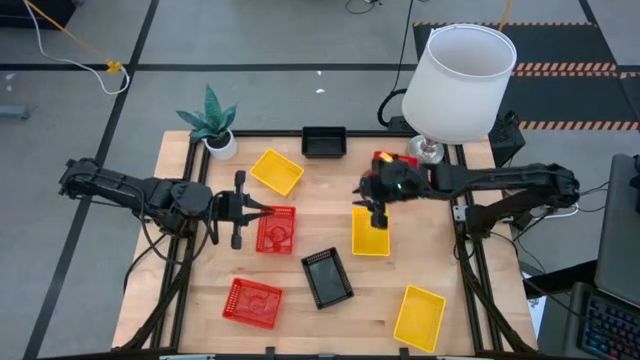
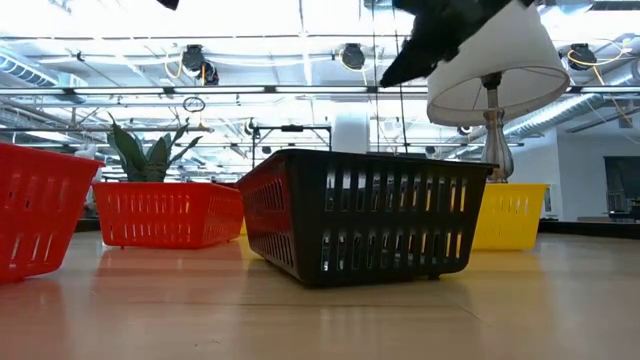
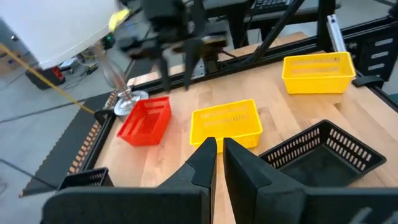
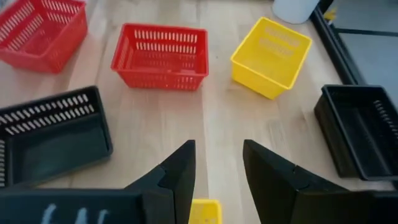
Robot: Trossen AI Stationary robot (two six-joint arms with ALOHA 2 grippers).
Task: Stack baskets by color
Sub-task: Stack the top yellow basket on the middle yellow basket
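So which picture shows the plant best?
The high view: the whole plant in its white pot shows at the table's far left corner. The low view shows only leaves behind a red basket. The wrist views miss it.

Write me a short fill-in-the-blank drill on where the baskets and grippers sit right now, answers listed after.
1. The right gripper hovers with open jaws above a ______ basket.
2. The left gripper, shut and empty, sits at the edge of a ______ basket.
3. The lampshade is coloured ______.
4. The basket nearest the plant pot is ______.

Missing words: yellow; red; white; yellow
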